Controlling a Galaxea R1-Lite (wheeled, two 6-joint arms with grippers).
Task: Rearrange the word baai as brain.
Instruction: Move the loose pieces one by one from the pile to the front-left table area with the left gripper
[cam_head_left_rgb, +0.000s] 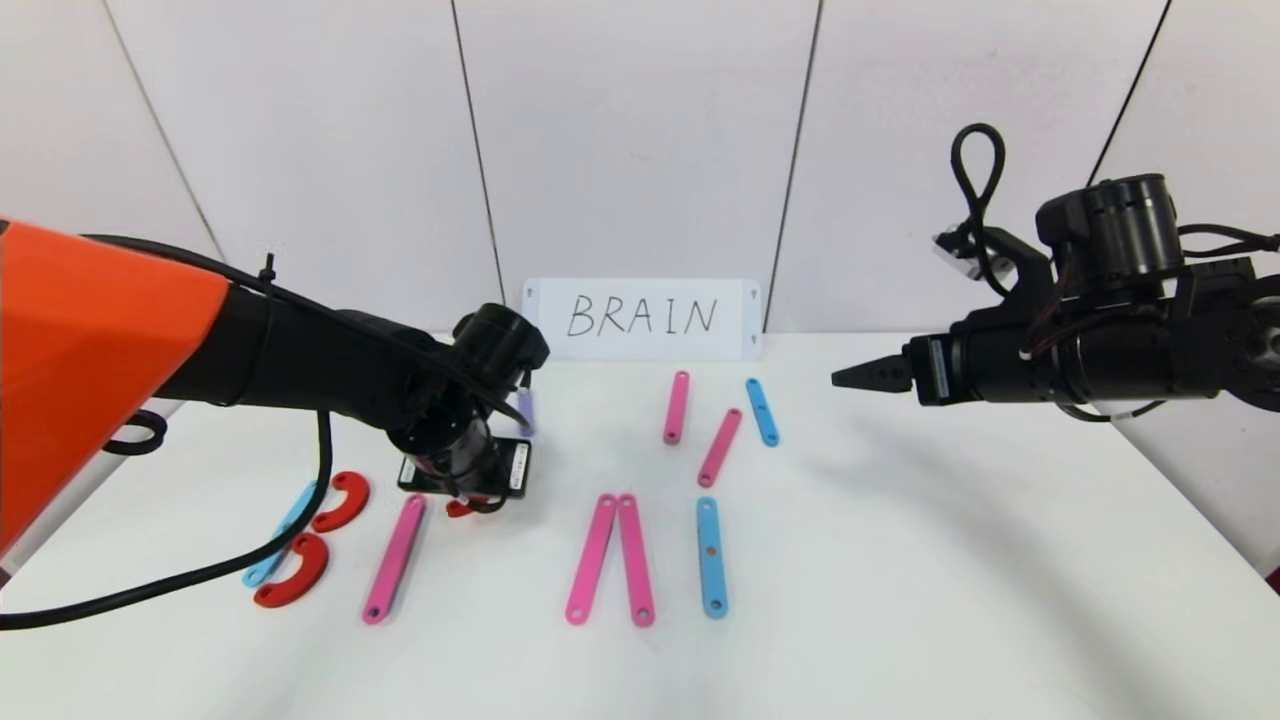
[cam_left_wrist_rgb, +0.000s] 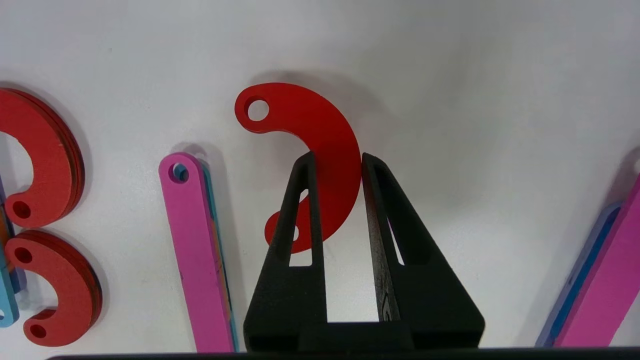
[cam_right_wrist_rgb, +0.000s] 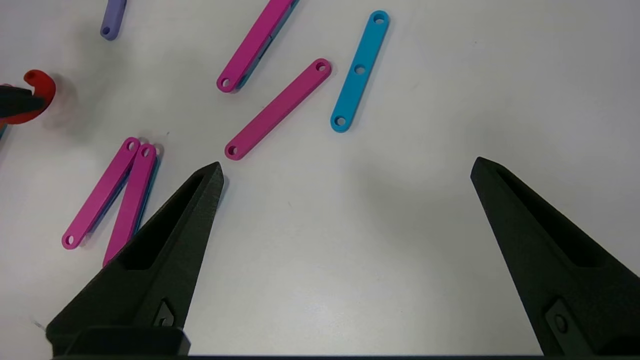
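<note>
You are in the middle of building the R: your left gripper (cam_left_wrist_rgb: 336, 159) has its two fingers closed against the arc of a red curve (cam_left_wrist_rgb: 320, 150), one on the inner edge and one on the outer, so it looks clamped on the piece, which sits at centre left of the head view just right of a long pink strip (cam_head_left_rgb: 394, 558). The B, made of a blue strip (cam_head_left_rgb: 283, 533) and two red curves (cam_head_left_rgb: 340, 500), lies at lower left and seems done. Next, I judge, you must bring this curve up against the top of that pink strip so its open side meets the strip, turning it only slightly. Room is tight on the strip's side and free on the other; the pink pair (cam_head_left_rgb: 610, 558) forming an A stands well apart at lower centre. Your right gripper (cam_right_wrist_rgb: 345, 170) hovers at the right of the head view, fingers wide apart and holding nothing, above bare table (cam_head_left_rgb: 950, 560), with loose strips to its left.
</note>
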